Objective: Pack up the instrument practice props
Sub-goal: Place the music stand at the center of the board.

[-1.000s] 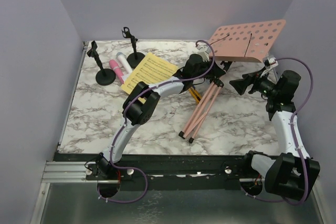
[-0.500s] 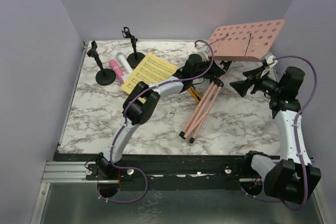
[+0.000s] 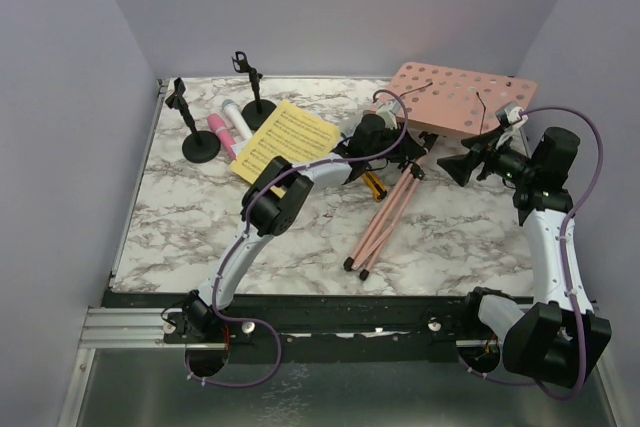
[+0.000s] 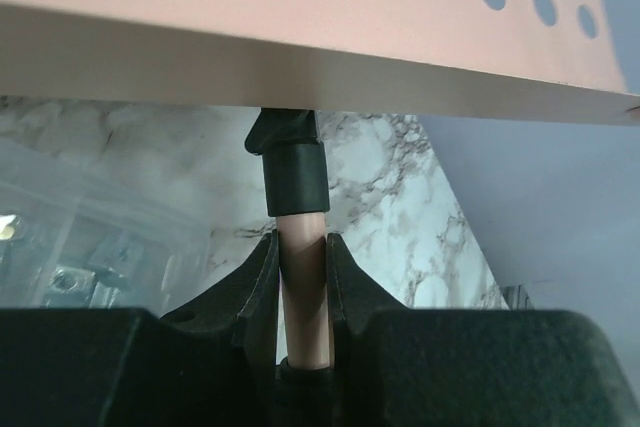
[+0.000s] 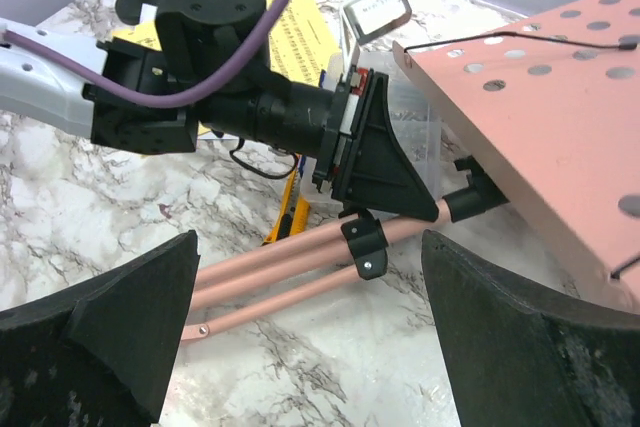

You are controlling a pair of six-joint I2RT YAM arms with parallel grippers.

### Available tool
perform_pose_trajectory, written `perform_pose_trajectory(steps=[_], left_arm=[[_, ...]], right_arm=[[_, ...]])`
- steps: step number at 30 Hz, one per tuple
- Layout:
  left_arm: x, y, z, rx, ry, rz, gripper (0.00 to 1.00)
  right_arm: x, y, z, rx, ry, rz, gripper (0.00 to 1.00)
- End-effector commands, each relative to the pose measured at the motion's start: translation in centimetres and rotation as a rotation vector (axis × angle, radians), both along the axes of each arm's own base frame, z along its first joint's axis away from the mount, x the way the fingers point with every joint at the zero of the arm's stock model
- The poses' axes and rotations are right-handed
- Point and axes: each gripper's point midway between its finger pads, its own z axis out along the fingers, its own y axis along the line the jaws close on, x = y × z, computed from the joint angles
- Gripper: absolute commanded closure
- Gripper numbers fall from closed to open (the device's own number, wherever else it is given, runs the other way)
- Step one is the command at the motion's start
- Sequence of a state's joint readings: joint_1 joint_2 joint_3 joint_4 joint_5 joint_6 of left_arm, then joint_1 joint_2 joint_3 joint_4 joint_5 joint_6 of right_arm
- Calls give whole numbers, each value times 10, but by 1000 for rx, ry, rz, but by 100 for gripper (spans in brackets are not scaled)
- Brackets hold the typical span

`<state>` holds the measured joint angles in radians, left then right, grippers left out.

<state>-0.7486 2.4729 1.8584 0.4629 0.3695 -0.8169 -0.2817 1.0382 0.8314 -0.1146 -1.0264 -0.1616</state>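
Rack pole point(image 4: 304, 247) pinched by left gripper point(image 4: 300, 257); right gripper point(image 5: 310, 237) spread wide; box point(image 4: 90, 227) contents unclear

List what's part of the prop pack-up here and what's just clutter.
Part of the job:
- pink tripod music rack, its pole clamped in the left gripper
- pink microphone
- white microphone
- near black mic holder
- far black mic holder
- yellow sheet music

Just lying about:
- yellow-and-black utility knife
- clear compartment box

The music rack point(image 3: 455, 97) is pink, the sheet point(image 3: 290, 132) yellow, 2 holders point(image 3: 200, 146) point(image 3: 257, 110) black, the table point(image 3: 180, 217) grey-veined white.
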Motion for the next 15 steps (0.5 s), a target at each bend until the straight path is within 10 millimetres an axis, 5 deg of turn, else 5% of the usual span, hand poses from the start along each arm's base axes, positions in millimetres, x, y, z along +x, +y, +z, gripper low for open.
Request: perform_pose_trajectory(steps=[1,15], left_arm=[[-4,-15,103,-229,-219,-57,100],[-10,-28,64,-174,-178,-79,100]], right_arm=[[-1,2,5,7,-9,24,4],[0,2,2,12,-5,27,4]])
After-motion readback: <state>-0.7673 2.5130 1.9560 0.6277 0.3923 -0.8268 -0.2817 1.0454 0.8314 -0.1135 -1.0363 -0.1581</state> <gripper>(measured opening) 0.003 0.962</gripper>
